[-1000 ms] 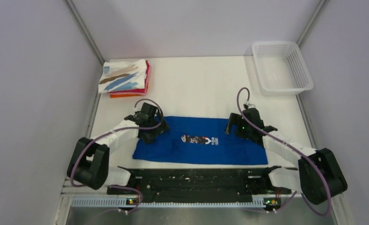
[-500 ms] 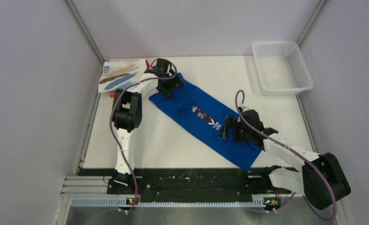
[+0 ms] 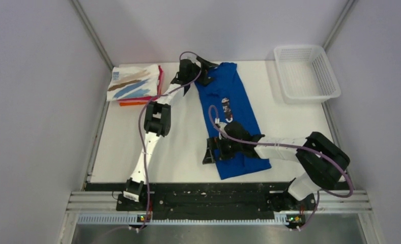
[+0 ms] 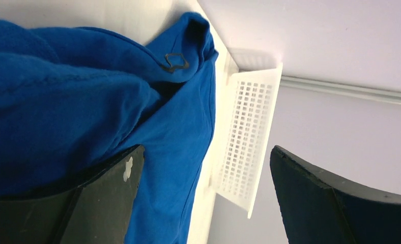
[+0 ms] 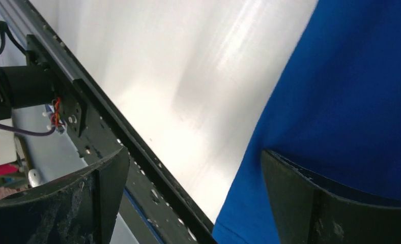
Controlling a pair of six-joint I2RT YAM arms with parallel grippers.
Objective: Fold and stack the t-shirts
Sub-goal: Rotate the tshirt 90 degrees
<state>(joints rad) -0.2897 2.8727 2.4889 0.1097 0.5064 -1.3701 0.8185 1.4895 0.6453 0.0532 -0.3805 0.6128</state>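
The royal blue t-shirt (image 3: 236, 114) lies as a long folded strip running from the far middle of the table to the near middle, its print (image 3: 226, 108) facing up. My left gripper (image 3: 201, 71) is at the shirt's far end, jaws wide apart; in the left wrist view (image 4: 206, 152) blue cloth (image 4: 61, 91) drapes over the left finger. My right gripper (image 3: 212, 151) is at the left edge of the shirt's near end, jaws apart (image 5: 193, 152), with the right finger against the blue cloth (image 5: 351, 91). A folded stack (image 3: 135, 84) at the far left has the white streaked shirt on top, with red and orange below.
The white mesh basket (image 3: 305, 73) stands at the far right corner and also shows in the left wrist view (image 4: 244, 142). The black rail (image 5: 102, 122) runs along the table's near edge, close to my right gripper. Grey walls close in the far and side edges.
The blue shirt has swung from lying across the near table to lying far-to-near. My left arm has stretched to the far edge. My right gripper has moved left toward the table's middle.
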